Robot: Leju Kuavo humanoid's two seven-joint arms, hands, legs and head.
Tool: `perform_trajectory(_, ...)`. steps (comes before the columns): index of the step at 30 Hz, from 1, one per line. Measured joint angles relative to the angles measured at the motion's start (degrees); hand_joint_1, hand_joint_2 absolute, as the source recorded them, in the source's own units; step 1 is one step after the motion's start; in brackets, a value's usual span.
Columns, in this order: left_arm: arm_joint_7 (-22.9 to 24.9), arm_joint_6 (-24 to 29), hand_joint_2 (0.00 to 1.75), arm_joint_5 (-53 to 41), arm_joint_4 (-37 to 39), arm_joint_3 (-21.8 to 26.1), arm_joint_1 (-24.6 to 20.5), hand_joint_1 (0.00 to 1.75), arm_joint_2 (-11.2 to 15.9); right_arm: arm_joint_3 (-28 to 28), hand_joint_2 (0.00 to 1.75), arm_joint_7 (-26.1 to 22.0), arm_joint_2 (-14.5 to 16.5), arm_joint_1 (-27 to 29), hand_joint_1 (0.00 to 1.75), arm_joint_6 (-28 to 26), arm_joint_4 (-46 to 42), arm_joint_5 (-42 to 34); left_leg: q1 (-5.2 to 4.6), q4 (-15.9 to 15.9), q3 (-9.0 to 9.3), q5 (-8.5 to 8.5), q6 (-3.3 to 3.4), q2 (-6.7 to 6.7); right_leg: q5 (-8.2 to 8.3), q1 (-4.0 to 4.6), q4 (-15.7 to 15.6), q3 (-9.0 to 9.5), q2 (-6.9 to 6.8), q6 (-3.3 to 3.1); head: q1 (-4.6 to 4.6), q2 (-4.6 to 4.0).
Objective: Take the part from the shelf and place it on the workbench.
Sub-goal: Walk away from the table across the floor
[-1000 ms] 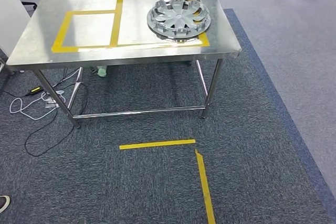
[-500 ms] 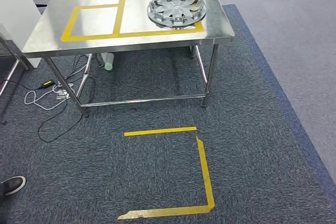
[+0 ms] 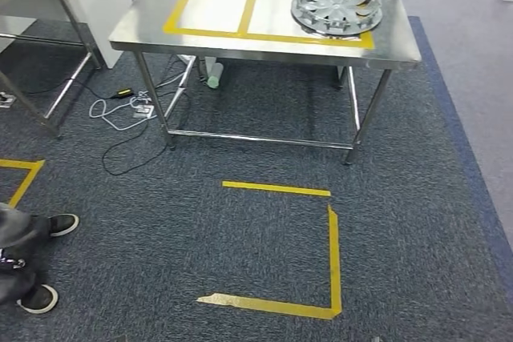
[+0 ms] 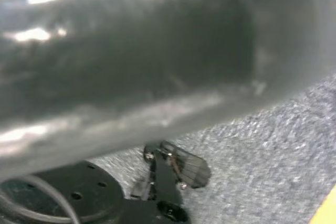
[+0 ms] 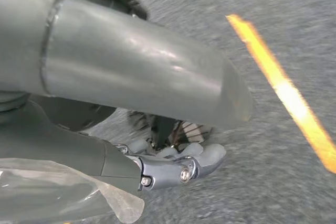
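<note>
Near the workbench's (image 3: 387,50) far right corner, the part (image 3: 337,8) lies inside its yellow-taped square, presumably the marked drop zone. Right hand (image 5: 174,163) hangs empty, fingers loosely extended; left hand's fingers: cannot tell.

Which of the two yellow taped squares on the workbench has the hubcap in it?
The right square, beside the table's right edge, holds the hubcap; the left square is bare steel.

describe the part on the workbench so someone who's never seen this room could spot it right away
Find the steel workbench on the grey carpet, its top marked with two yellow tape rectangles. In the right-hand rectangle, near the far right corner, lies a round grey plastic wheel cover. It is the only spoked disc there; the left rectangle beside it is bare.
</note>
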Motion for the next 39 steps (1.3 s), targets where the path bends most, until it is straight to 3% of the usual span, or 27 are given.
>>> perform_trajectory(2, -1.8, 0.1, 0.00, 0.7, -0.1, 0.0, -0.3, 0.00, 0.3, 0.4, 0.00, 0.5, 0.0, 0.2, 0.00, -0.6, 0.2, 0.4, -0.16, 0.3, -1.09, 0.60, 0.21, -1.55, -2.78, -0.11, 6.7, -2.74, 1.28, 0.12, 0.06, 0.00)
perform_trajectory(3, -2.7, 0.2, 0.00, 1.0, -0.1, 0.1, -0.4, 0.00, 0.6, 0.6, 0.00, 0.5, 0.0, 0.2, 0.00, -0.8, 0.3, 0.6, -0.20, 0.4, -1.51, 0.85, 0.16, -2.40, -2.62, -0.12, 7.5, -2.88, 1.47, 0.10, 0.06, 0.00)
perform_trajectory(4, -3.4, 0.2, 0.00, 1.3, -0.2, 0.1, -0.4, 0.00, 0.9, 0.7, 0.00, 0.4, 0.1, 0.2, 0.00, -0.8, 0.3, 0.7, -0.21, 0.6, -1.84, 1.05, 0.06, -3.23, -1.46, -0.14, 6.3, -1.98, 1.67, 0.03, 0.05, 0.00)
perform_trajectory(5, -3.8, 0.3, 0.00, 1.5, -0.2, 0.2, -0.4, 0.00, 1.2, 0.9, 0.00, 0.3, 0.1, 0.2, 0.00, -0.8, 0.4, 0.9, -0.20, 0.9, -2.05, 1.17, -0.05, -3.97, 0.50, -0.19, 3.0, -0.02, 2.13, -0.08, 0.05, 0.00)
perform_trajectory(7, -4.0, 0.6, 0.00, 1.5, -0.3, 0.2, -0.4, 0.00, 1.5, 1.4, 0.00, -0.4, 0.1, 0.2, 0.00, -0.7, 0.5, 1.7, -0.30, 1.5, -2.59, 1.28, -0.31, -5.24, 3.23, -0.45, -4.5, 4.05, 4.42, -0.40, 0.02, 0.00)
perform_trajectory(9, -3.3, 1.0, 0.00, 1.3, -0.3, 0.2, -0.5, 0.00, 1.6, 2.1, 0.00, -0.9, 0.1, 0.1, 0.00, -1.0, 0.5, 2.7, -0.35, 2.1, -3.52, 1.52, -0.81, -6.28, 3.33, -0.60, -7.9, 5.89, 5.84, -0.76, -0.03, 0.00)
perform_trajectory(11, -2.2, 1.3, 0.00, 1.0, -0.3, 0.2, -0.4, 0.00, 1.6, 2.7, 0.00, -1.0, 0.2, 0.1, 0.00, -1.7, 0.6, 3.4, -0.20, 2.4, -4.33, 1.87, -1.51, -7.23, 3.35, -0.64, -8.4, 6.09, 4.86, -1.28, -0.03, 0.00)
perform_trajectory(13, -1.1, 1.3, 0.00, 0.7, -0.3, 0.2, -0.1, 0.00, 1.6, 3.1, 0.00, -0.9, 0.4, 0.2, 0.00, -2.6, 0.6, 3.7, -0.15, 4.1, -5.31, 0.79, -2.18, -6.30, 3.78, -0.80, -8.7, 6.05, 3.53, -1.88, -0.25, 0.00)
perform_trajectory(16, 1.0, 1.3, 0.00, 0.1, -0.3, 0.2, -0.1, 0.00, 1.5, 3.8, 0.00, -0.4, 0.5, 0.5, 0.00, -4.4, 0.7, 5.4, 0.22, 14.2, -9.87, -4.46, -3.16, -3.51, 3.94, -0.79, -8.9, 5.95, 1.07, -2.22, -0.77, 0.00)
perform_trajectory(17, 1.5, 1.4, 0.00, -0.2, -0.3, 0.2, -0.1, 0.00, 1.4, 4.2, 0.00, -0.1, 0.4, 0.6, 0.00, -5.1, 0.7, 6.4, 0.41, 17.5, -11.34, -5.65, -3.40, -3.17, 3.91, -0.75, -8.8, 5.90, 0.17, -2.23, -0.77, 0.00)
perform_trajectory(18, 1.9, 1.4, 0.00, -0.4, -0.3, 0.1, 0.0, 0.00, 1.4, 4.7, 0.00, 0.1, 0.4, 0.7, 0.00, -5.6, 0.7, 7.3, 0.61, 19.0, -12.00, -5.78, -3.59, -2.98, 3.89, -0.74, -8.8, 5.86, -0.69, -2.23, -0.79, 0.00)
perform_trajectory(19, 2.1, 1.5, 0.00, -0.5, -0.3, 0.1, 0.1, 0.00, 1.4, 5.3, 0.00, 0.3, 0.4, 0.7, 0.00, -5.9, 0.7, 8.1, 0.78, 18.5, -11.64, -4.89, -3.70, -2.81, 3.85, -0.74, -8.8, 5.85, -1.44, -2.20, -0.79, 0.00)
perform_trajectory(20, 2.3, 1.5, 0.00, -0.6, -0.3, 0.1, 0.2, 0.00, 1.4, 5.8, 0.00, 0.4, 0.4, 0.7, 0.00, -6.2, 0.7, 9.0, 0.92, 15.5, -10.12, -3.04, -3.75, -2.33, 3.80, -0.75, -8.8, 5.91, -2.17, -2.14, -0.80, 0.00)
perform_trajectory(22, 2.2, 1.4, 0.00, -0.8, -0.3, 0.0, 0.1, 0.00, 1.4, 7.0, 0.00, 0.8, 0.5, 0.8, 0.00, -6.5, 0.7, 10.5, 0.80, 7.6, -6.16, 0.31, -3.61, 0.62, 3.58, -0.56, -8.7, 6.08, -3.47, -1.81, -0.85, 0.00)
perform_trajectory(24, 1.4, 1.1, 0.00, -0.9, -0.3, 0.0, -0.1, 0.00, 1.4, 8.2, 0.00, 1.5, 0.5, 0.8, 0.00, -6.9, 0.7, 11.9, 0.42, 3.2, -4.30, 1.29, -2.93, 3.01, 3.31, -0.18, -8.6, 6.11, -4.72, -1.25, -0.80, 0.01)
perform_trajectory(26, 0.6, 0.5, 0.00, -0.9, -0.3, 0.0, -0.1, 0.00, 1.4, 9.3, 0.00, 2.6, 0.5, 0.8, 0.00, -7.4, 0.7, 13.4, 0.23, 2.9, -4.58, 1.20, -2.07, 2.23, 3.05, -0.06, -8.6, 6.25, -5.97, -0.69, -0.67, 0.01)
perform_trajectory(27, 0.4, 0.2, 0.00, -1.0, -0.3, 0.0, 0.1, 0.00, 1.4, 9.9, 0.00, 3.1, 0.5, 0.9, 0.00, -7.5, 0.7, 14.2, 0.27, 2.8, -4.66, 1.30, -1.74, 1.55, 2.64, -0.15, -8.3, 6.24, -5.54, -0.36, -0.56, 0.00)
perform_trajectory(29, 0.3, -0.2, 0.00, -1.3, -0.3, -0.1, 0.2, 0.00, 1.4, 11.3, 0.00, 3.7, 0.5, 1.0, 0.00, -7.6, 0.7, 15.7, 0.38, 2.6, -4.78, 1.62, -0.95, 0.28, 0.32, -0.37, -5.2, 4.83, -2.41, 0.15, -0.38, 0.00)
perform_trajectory(31, 0.3, -0.4, 0.00, -1.5, -0.3, -0.1, 0.1, 0.00, 1.4, 12.3, 0.00, 4.0, 0.5, 1.2, 0.00, -7.6, 0.8, 16.5, 0.27, 2.6, -5.09, 1.85, -0.34, -1.10, -3.55, -0.42, 2.4, 1.18, 0.78, 0.17, -0.16, 0.00)
perform_trajectory(33, 0.4, -0.5, 0.00, -1.6, -0.3, -0.2, 0.1, 0.00, 1.4, 12.9, 0.00, 3.9, 0.5, 1.6, 0.00, -7.6, 0.8, 16.4, 0.02, 2.7, -5.29, 1.98, -0.04, -2.80, -5.30, -0.36, 8.5, -2.01, 1.51, -0.09, -0.09, 0.00)
perform_trajectory(34, 0.5, -0.5, 0.00, -1.6, -0.3, -0.2, 0.2, 0.00, 1.4, 13.0, 0.00, 3.7, 0.5, 1.8, 0.00, -7.5, 0.9, 16.1, -0.06, 2.7, -5.29, 2.01, -0.01, -3.69, -4.40, -0.34, 8.5, -2.24, 1.63, -0.25, -0.07, 0.00)
perform_trajectory(36, 0.6, -0.6, 0.00, -1.7, -0.3, -0.2, 0.3, 0.00, 1.3, 13.1, 0.00, 2.9, 0.5, 1.8, 0.00, -7.5, 0.9, 15.5, -0.11, 2.9, -5.24, 2.04, -0.04, -5.33, -0.08, -0.35, 2.5, 0.16, 2.73, -0.60, -0.08, 0.00)
perform_trajectory(37, 0.7, -0.9, 0.00, -1.7, -0.3, -0.2, 0.2, 0.00, 1.3, 13.2, 0.00, 2.6, 0.5, 1.8, 0.00, -7.5, 0.9, 15.4, -0.21, 3.1, -5.32, 2.01, -0.14, -6.07, 1.81, -0.46, -1.4, 1.83, 4.20, -0.77, -0.08, 0.00)
perform_trajectory(39, 0.7, -1.6, 0.00, -1.6, -0.3, -0.2, 0.1, 0.00, 1.2, 13.3, 0.00, 2.1, 0.5, 1.8, 0.00, -7.2, 0.9, 15.5, -0.23, 3.5, -5.80, 2.06, -0.58, -7.44, 3.26, -0.65, -6.4, 4.14, 6.48, -0.95, -0.14, 0.00)
